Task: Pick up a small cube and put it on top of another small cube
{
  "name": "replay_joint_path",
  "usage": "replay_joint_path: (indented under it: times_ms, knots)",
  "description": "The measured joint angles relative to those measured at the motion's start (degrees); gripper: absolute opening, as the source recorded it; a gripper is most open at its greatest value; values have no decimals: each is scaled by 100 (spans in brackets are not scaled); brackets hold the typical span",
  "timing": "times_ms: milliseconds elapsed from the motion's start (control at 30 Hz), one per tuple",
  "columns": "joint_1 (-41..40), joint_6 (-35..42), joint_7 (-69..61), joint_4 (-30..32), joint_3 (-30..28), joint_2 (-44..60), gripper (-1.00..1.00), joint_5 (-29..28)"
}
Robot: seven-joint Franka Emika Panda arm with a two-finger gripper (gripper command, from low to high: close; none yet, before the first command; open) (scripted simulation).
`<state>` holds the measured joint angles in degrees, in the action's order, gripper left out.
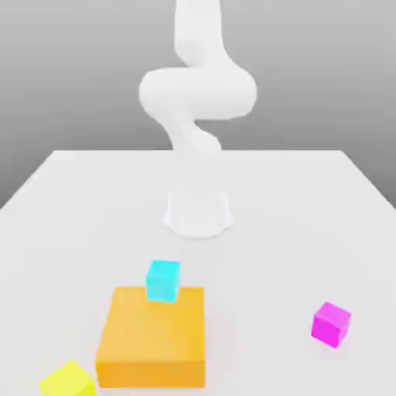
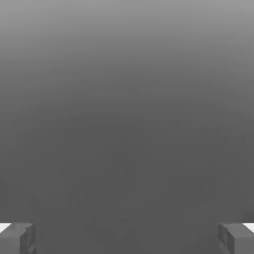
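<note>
- The hand [image 2: 127, 238] has its two fingers [image 2: 17, 238] spread wide apart, with nothing between them and nothing touched; behind them lies plain grey background.
- One magenta cube [image 1: 331, 323] sits on the white tabletop [image 1: 309, 216] at the exterior view's right, well apart from the other blocks.
- One cyan cube [image 1: 162, 280] rests on the far edge of the one large flat orange block [image 1: 153, 334].
- One yellow cube [image 1: 68, 380] lies just beside the orange block's near corner, at the exterior view's left.
- The white arm [image 1: 197, 93] rises from its base [image 1: 199, 213] behind the blocks.

White table [image 1: 85, 193]: orange block [image 1: 152, 340], magenta cube [image 1: 331, 323], yellow cube [image 1: 68, 381].
</note>
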<state>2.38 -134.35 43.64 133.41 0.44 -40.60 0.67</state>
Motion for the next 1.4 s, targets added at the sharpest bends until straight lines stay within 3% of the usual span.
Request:
replay_joint_path:
  times_ms: [533,767,967,1000,1233,1400]
  knots:
    - [1240,-1651,-1204,1042,706,3354,0,153]
    - [1816,-2364,-1280,1492,916,4825,0,-401]
    - [2205,-3267,-963,1368,530,6075,0,-939]
    - [2257,-3383,-928,1339,469,6220,-100,-984]
    - [2255,-3385,-910,1338,470,6226,-100,-1006]
    - [2041,-2673,-1203,1526,768,5324,-100,-622]
